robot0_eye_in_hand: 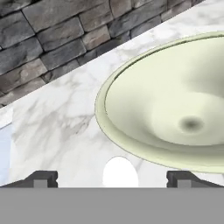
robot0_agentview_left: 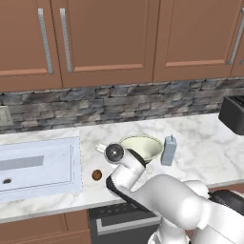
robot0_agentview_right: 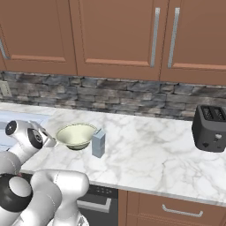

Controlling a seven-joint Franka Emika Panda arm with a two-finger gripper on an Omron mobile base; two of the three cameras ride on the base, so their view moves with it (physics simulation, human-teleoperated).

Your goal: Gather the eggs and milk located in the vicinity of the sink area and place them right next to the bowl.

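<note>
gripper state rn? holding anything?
Gripper: open, jaws spread wide, holding nothing. White egg lies on the counter between the fingertips, beside the bowl.

bowl (robot0_eye_in_hand: 175, 109) cut off at right edge, white egg (robot0_eye_in_hand: 120, 171) bottom hidden

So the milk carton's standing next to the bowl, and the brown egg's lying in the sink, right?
Not quite. The milk carton does stand next to the bowl, but the brown egg lies on the counter, just outside the sink. The left base view shows it.
</note>
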